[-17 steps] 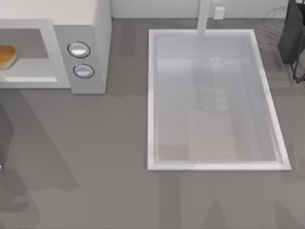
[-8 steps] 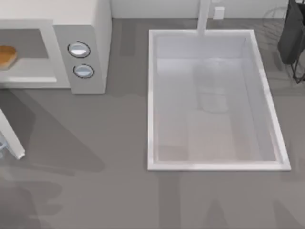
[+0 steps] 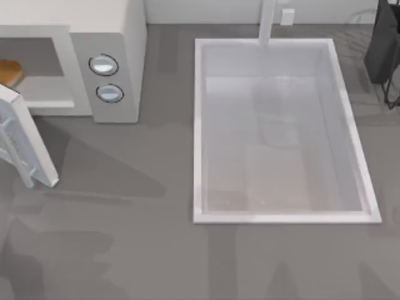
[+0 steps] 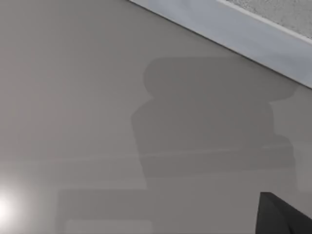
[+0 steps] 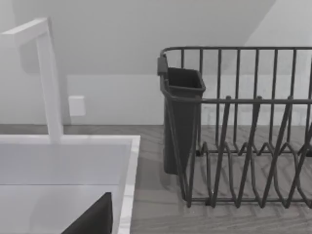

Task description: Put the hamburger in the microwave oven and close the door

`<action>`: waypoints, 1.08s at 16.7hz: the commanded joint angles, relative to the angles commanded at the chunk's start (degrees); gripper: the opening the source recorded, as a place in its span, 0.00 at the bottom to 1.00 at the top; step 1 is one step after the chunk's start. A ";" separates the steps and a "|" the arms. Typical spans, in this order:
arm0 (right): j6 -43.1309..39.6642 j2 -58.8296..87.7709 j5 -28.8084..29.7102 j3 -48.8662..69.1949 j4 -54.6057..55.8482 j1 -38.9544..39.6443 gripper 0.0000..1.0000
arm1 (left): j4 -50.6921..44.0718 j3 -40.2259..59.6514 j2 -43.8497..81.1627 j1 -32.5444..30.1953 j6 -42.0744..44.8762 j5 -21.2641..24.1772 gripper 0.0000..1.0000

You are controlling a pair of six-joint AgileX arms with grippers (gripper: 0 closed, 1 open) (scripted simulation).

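— Grey desk from edge to edge, pale wall behind it. What sits far left?

— Going by the top view, the microwave oven, its left part cut off by the frame. Two round knobs are stacked on its front panel. Inside the grey cavity lies the hamburger, only partly seen: the frame edge and the door cover some of it.

— How does the door stand?

— Half open, swung out over the desk at an angle, its white frame and bar handle facing up. The left wrist view catches a strip of that white frame and a corner of speckled window, plus a broad shadow on the desk.

— And the left gripper?

— A dark tip sits at that view's corner; whether it is open, shut or holding anything I cannot tell.

— Further right?

— A large white sink with nothing in it, faucet at its far rim. Beyond it, a dark dish rack with a cutlery cup, contents hidden.

— The right gripper?

— Just a dark wedge over the sink's rim; its state I cannot tell.
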 joint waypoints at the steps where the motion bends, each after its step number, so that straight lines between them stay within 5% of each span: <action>1: 0.00 0.00 0.00 0.00 0.00 0.00 1.00 | 0.06 -0.60 -0.96 -3.01 -2.25 -2.17 0.00; 7: 0.00 0.00 0.00 0.00 0.00 0.00 1.00 | 0.27 -3.81 -5.96 -18.07 -14.92 -11.17 0.00; 18: 0.00 0.00 0.00 0.00 0.00 0.00 1.00 | 4.98 2.90 3.75 -19.14 -15.89 -11.56 0.00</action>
